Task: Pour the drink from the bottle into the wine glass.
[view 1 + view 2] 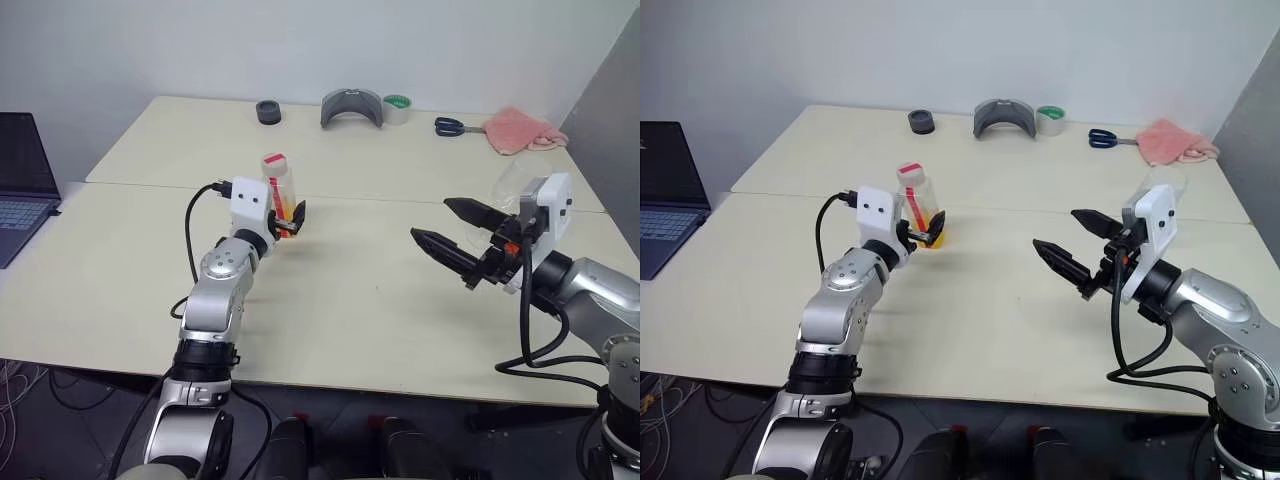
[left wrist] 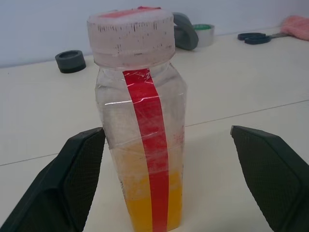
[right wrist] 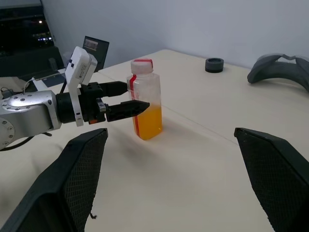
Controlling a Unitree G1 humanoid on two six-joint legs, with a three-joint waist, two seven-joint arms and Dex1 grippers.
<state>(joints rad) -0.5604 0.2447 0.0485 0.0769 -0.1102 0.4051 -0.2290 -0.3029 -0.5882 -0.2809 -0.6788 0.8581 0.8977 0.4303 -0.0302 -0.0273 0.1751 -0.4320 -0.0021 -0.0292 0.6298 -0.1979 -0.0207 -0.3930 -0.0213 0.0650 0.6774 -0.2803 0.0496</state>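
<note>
Right gripper (image 1: pixel 452 234) nearest camera, raised above table (image 1: pixel 380 300), fingers spread wide, empty. Left gripper (image 3: pixel 133 98) also wide, fingers either side of bottle (image 2: pixel 140 121), no contact visible. Bottle upright on table, capped; drink (image 3: pixel 148 123) filled lower part.

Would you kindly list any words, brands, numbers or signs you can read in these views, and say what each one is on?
No text is readable.
Bottle: the red strip and the red-and-white cap carry no legible lettering.
Laptop: keys too small to read.
Green tape roll: no print can be made out.
</note>
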